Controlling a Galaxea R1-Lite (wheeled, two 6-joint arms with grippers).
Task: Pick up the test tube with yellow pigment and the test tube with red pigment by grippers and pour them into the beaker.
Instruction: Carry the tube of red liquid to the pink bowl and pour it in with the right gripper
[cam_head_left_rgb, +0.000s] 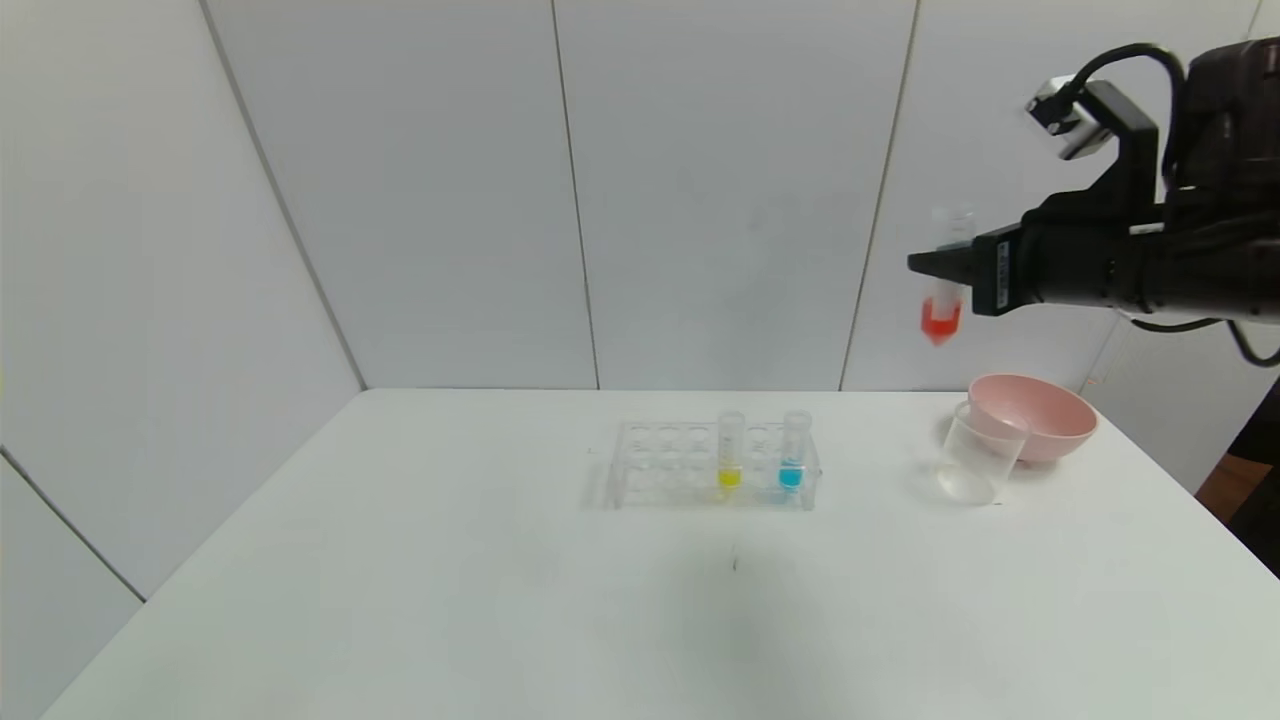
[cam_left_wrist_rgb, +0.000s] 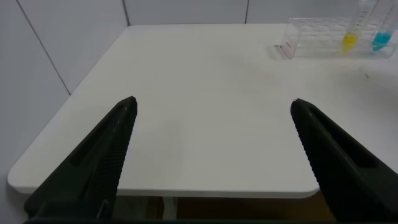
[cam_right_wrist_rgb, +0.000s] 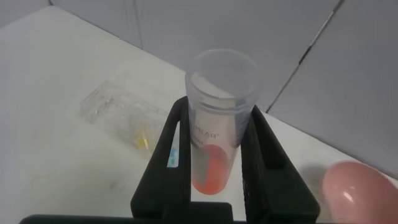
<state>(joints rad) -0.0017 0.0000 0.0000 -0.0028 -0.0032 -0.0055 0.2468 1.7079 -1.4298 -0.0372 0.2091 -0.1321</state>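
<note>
- High over the desk's (cam_head_left_rgb: 500, 600) right side, in the head view, we see the right pincer (cam_head_left_rgb: 935, 265) clamped on the test tube with red pigment (cam_head_left_rgb: 942, 318), upright with its orange-red tip hanging down, probably so nothing spills before the pour. It hangs up and a little to the left of the beaker (cam_head_left_rgb: 975, 462), which looks empty and touches the pink bowl (cam_head_left_rgb: 1040, 412). The clear rack (cam_head_left_rgb: 712, 465) mid-desk holds the test tube with yellow pigment (cam_head_left_rgb: 730, 450) beside a blue-tipped tube (cam_head_left_rgb: 792, 450).
- From the left wrist, we see the left pincer (cam_left_wrist_rgb: 211, 146) spread wide and empty over the desk's near edge, apparently parked; the rack sits far off.
- From the right wrist, the two black fingers (cam_right_wrist_rgb: 171, 162) squeeze the red tube's midsection below its open rim, with liquid pooled at the bottom.
</note>
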